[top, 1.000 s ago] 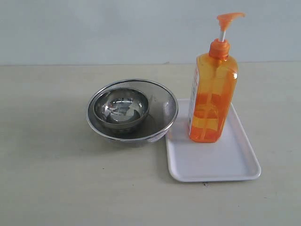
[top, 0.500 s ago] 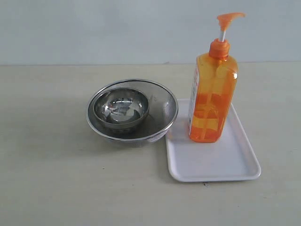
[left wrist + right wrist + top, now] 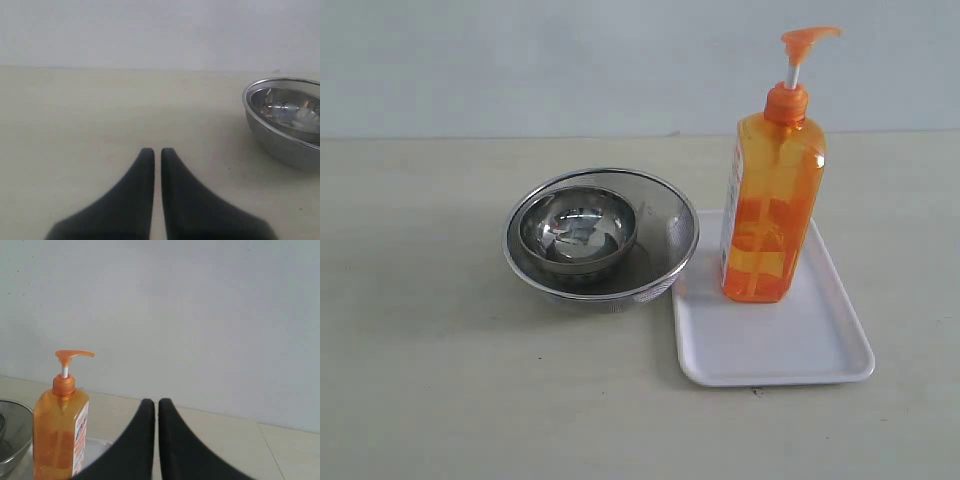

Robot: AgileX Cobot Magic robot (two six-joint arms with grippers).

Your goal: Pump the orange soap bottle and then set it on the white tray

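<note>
The orange soap bottle [image 3: 772, 200] stands upright on the far left part of the white tray [image 3: 790, 350], its pump head raised on the white stem. In the right wrist view the orange soap bottle [image 3: 60, 430] stands on the white tray [image 3: 97, 446], well apart from my right gripper [image 3: 156, 402], which is shut and holds nothing. My left gripper [image 3: 157, 151] is shut and empty over bare table, away from the bowls. Neither gripper shows in the exterior view.
Two nested round steel bowls [image 3: 600, 235] sit just left of the tray, touching its rim. The outer steel bowl [image 3: 285, 120] also shows in the left wrist view. A pale wall runs behind the beige table [image 3: 430, 380].
</note>
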